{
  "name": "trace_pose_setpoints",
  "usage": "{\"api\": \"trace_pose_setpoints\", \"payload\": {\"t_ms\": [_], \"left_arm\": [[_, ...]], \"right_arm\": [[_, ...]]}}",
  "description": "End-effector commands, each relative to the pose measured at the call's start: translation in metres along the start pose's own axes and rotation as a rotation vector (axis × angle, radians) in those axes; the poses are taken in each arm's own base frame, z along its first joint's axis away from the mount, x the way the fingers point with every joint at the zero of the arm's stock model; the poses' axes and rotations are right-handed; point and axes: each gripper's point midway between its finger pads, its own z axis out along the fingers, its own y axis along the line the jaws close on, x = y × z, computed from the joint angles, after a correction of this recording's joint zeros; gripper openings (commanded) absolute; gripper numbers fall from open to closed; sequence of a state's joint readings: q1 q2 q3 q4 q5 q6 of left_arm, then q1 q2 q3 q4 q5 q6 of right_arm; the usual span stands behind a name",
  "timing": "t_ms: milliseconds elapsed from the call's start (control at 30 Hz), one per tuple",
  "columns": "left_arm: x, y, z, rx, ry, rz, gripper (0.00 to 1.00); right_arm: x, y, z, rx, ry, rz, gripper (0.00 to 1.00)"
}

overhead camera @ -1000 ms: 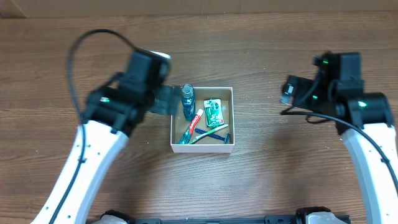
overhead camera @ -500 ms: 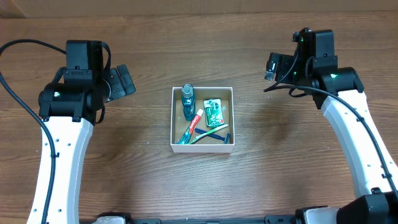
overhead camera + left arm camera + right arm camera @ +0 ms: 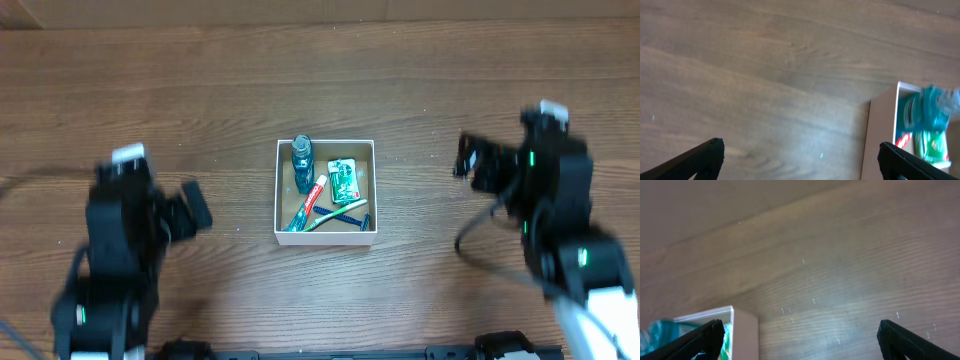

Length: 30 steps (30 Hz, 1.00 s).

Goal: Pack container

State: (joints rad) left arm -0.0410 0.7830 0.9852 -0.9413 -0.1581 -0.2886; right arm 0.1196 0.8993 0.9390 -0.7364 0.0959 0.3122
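Note:
The container (image 3: pixel 368 236) is a small white-walled square box with a tan floor at the table's middle. In it lie a teal bottle (image 3: pixel 302 160), a red-and-white toothpaste tube (image 3: pixel 310 203), a green packet (image 3: pixel 343 180), a toothbrush (image 3: pixel 335 217) and a blue razor (image 3: pixel 348 222). My left gripper (image 3: pixel 196 208) is open and empty, well left of the box. My right gripper (image 3: pixel 464 155) is open and empty, to the right of it. The box wall shows in the left wrist view (image 3: pixel 881 135) and in the right wrist view (image 3: pixel 745 335).
Brown wood-grain table (image 3: pixel 420 80) all round the box. The arms' bases stand at the front edge.
The left arm has drawn back toward the front of the table. The left gripper moved left and toward the front, the right gripper hardly at all. The box and its contents have not moved.

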Motion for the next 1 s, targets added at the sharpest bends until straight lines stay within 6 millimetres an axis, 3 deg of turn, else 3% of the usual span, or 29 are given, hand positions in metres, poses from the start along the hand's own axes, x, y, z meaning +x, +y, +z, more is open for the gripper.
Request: {"api": "trace_pose_setpoints", "payload": {"t_ms": [0,133,367,767,967], "left_arm": [[0.029,0.013,-0.008,0.005,-0.053,-0.066,1.0],[0.054,0.019,0.0,-0.001,-0.035,-0.07,1.0],[0.076,0.024,0.009,-0.029,0.052,-0.055,1.0],[0.077,0.024,0.009,-0.031,0.058,-0.054,1.0],[0.077,0.024,0.009,-0.031,0.058,-0.054,1.0]], "right_arm": [[0.031,-0.023,-0.019,0.03,-0.059,0.035,1.0],[0.053,-0.033,-0.035,0.031,-0.055,0.035,1.0],[0.065,-0.038,-0.036,0.051,-0.008,0.029,1.0],[0.068,-0.04,-0.039,0.053,-0.007,0.025,1.0],[0.071,-0.033,-0.049,-0.046,-0.13,-0.039,1.0]]}}
